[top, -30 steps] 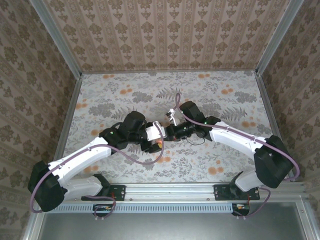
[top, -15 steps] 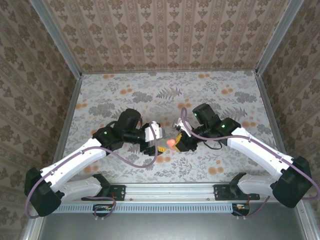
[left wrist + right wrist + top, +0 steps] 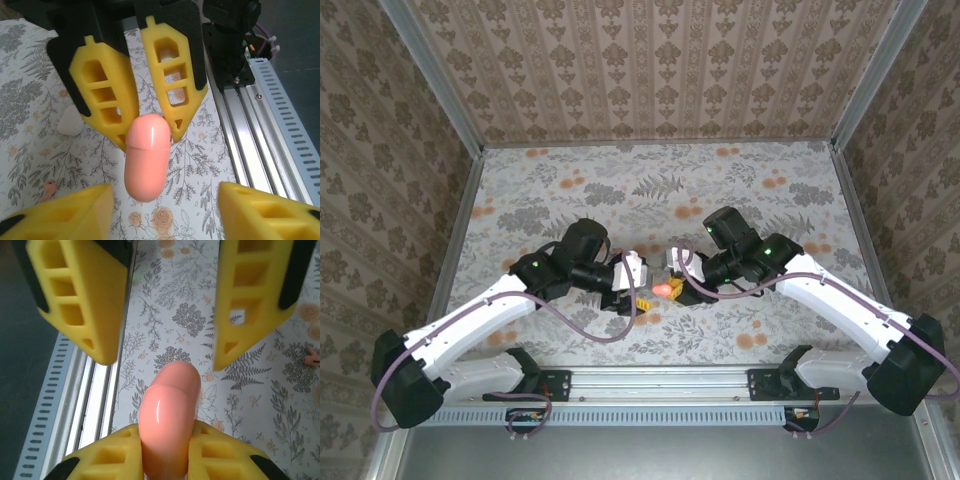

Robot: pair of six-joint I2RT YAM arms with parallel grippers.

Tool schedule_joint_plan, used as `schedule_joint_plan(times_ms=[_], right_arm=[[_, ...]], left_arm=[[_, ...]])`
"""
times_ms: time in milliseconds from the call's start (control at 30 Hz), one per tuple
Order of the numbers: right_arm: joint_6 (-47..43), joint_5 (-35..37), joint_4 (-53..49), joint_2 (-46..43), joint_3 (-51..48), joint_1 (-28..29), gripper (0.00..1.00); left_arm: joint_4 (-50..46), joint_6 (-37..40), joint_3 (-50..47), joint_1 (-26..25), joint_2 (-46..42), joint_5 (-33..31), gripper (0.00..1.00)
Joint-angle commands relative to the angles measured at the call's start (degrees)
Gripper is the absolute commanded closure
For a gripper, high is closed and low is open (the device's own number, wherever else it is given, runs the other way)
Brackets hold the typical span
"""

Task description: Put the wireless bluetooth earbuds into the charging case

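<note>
Right hand [image 3: 165, 434] clamps charging case [image 3: 167, 402], base hidden; left hand [image 3: 162, 194] open astride; earbud [image 3: 48, 189] blurred.

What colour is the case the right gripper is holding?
Glossy coral pink, plain with no pattern; the charging case shows best in the right wrist view.

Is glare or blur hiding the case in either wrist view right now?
Left wrist: the charging case is sharp, with one thin highlight streak; the left end effector has its near fingers out of focus. Right wrist: a similar small streak on it, outline clear. Top external: even light, no glare.
</note>
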Motion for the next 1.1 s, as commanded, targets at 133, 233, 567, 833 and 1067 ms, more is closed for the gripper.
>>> schedule_joint_plan(times_ms=[133, 233, 567, 833, 1067], right_arm=[[-4.3, -0.7, -1.0, 0.0, 2.8, 1.0, 0.80], [-4.6, -1.0, -1.1, 0.5, 3.4, 1.2, 0.80], [-4.4, -1.6, 1.0, 0.7, 3.6, 1.6, 0.79], [3.0, 2.3, 16.8, -9.3, -6.6, 0.3, 0.52], [14.7, 1.3, 34.9, -22.7, -21.4, -4.9, 0.36]], left_arm=[[-1.0, 1.6, 2.3, -1.0, 1.3, 2.1, 0.56], [-0.1, 1.4, 2.0, -1.1, 1.3, 1.7, 0.57], [0.7, 1.1, 1.8, -1.6, 1.1, 2.0, 0.71], [4.6, -1.3, -1.1, -0.5, -1.4, 2.6, 0.85], [25.2, -14.4, -9.8, 0.2, -6.4, 5.3, 0.86]])
